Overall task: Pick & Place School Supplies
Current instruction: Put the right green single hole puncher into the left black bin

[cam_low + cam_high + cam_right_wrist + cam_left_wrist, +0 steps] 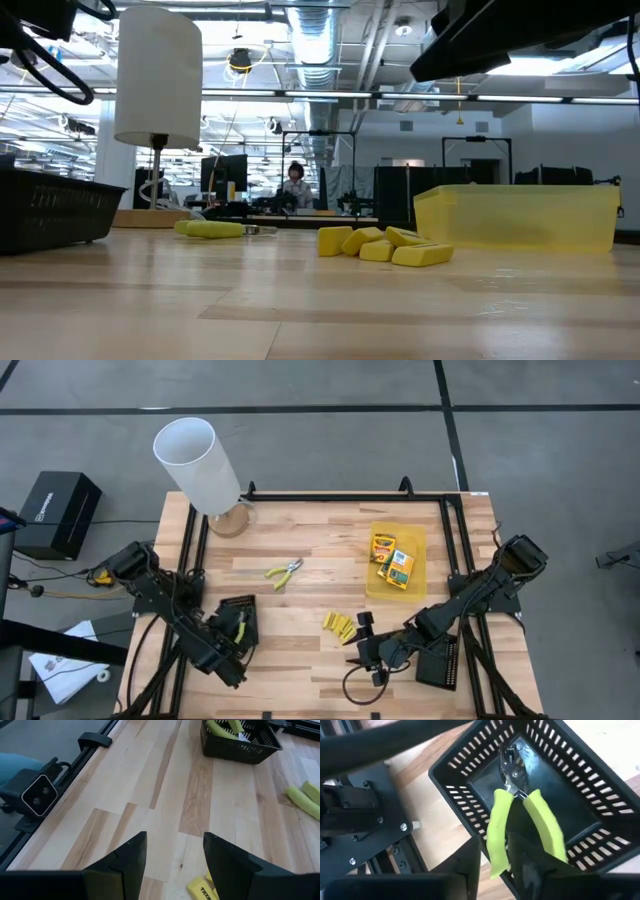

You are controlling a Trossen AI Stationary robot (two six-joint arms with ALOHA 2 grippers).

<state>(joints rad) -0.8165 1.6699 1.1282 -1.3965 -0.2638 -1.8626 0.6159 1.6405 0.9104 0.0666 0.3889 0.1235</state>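
Left gripper [492,870] over black mesh tray [470,795], jaws slightly parted around a handle of the pliers [520,815] inside; can't tell if gripped. Right gripper [175,855] low over counter [300,610], jaws half open, empty, beside yellow sticks [338,626]. Second pliers [283,572] mid-counter. Boxes [392,558] in yellow tray [415,585].

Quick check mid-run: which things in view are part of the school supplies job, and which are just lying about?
Job:
- pliers in the left black tray
- second pliers on the bare wood
- yellow sticks
- printed boxes in the yellow tray

Lying about:
- lamp
- right black tray
- black box on the floor
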